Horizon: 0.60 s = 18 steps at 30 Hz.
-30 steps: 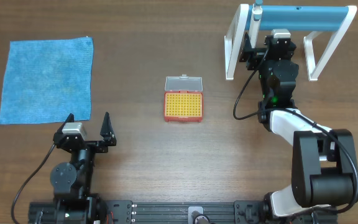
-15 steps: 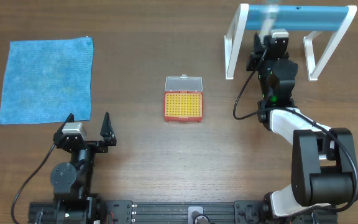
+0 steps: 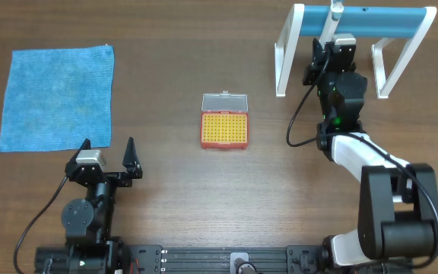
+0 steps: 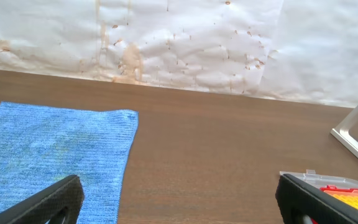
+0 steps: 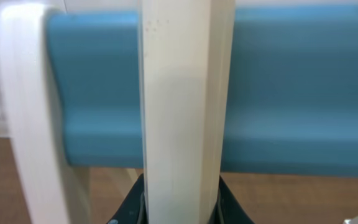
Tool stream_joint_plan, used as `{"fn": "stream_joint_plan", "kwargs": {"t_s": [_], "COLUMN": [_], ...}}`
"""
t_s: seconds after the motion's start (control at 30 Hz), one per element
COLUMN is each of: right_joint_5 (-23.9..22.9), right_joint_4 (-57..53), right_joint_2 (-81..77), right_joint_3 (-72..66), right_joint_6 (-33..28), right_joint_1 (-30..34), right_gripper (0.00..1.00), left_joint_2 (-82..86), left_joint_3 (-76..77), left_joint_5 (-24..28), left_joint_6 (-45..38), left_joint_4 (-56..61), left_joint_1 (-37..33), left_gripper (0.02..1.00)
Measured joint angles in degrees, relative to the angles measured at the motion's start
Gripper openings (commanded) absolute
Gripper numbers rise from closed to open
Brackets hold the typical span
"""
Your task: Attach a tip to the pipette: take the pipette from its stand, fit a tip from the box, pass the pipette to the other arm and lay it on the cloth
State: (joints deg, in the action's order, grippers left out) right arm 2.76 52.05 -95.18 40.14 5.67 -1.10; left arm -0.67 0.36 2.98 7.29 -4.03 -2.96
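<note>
A cream-white plastic pipette (image 5: pixel 185 112) is seen at the upper right of the top view, held at the stand. In the right wrist view its long body runs straight up the middle of the frame, in front of the blue horizontal bar (image 5: pixel 291 112) of the white-framed stand (image 3: pixel 281 57). The right gripper (image 3: pixel 327 50) is placed at that stand, between its 2 white side frames, and its black jaws are clamped on the lower part of the pipette body. Whether the pipette hangs on the bar or is clear of it cannot be told.

An orange tip box with a clear hinged lid (image 3: pixel 224 122) is set near the middle of the brown wooden worktop (image 3: pixel 204 198), its lid folded open toward the top of the frame. A blue woven cloth (image 3: pixel 55 99) is spread flat at the upper left, well apart from the box.

The left gripper (image 3: pixel 109 143) is found at the lower left, just below the cloth's lower right corner. Its 2 jaws are spread wide apart and nothing is held between them.
</note>
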Motion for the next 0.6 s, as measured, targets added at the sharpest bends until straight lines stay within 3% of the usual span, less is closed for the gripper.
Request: {"fn": "stream_joint_plan", "kwargs": {"t_s": [0.37,0.5,0.6], "right_joint_5": [-0.07,0.09,3.06], "right_joint_4": [0.7,15.1,27.15], "right_joint_2": [4.74,7.23,9.64], "right_joint_3": [-3.17,-8.04,-11.8], "right_joint_6": [0.0,0.02,0.0], "right_joint_1": [-0.52,-5.33,-12.35], "right_gripper": [0.084,0.082,0.082], "left_joint_2": [0.0,0.0,0.0], "left_joint_3": [0.0,0.0,0.0], "left_joint_5": [0.0,0.0,0.0], "left_joint_6": [0.0,0.0,0.0], "left_joint_4": [0.0,0.0,0.0], "left_joint_1": [0.0,0.0,0.0], "left_gripper": [0.996,0.996,0.996]}}
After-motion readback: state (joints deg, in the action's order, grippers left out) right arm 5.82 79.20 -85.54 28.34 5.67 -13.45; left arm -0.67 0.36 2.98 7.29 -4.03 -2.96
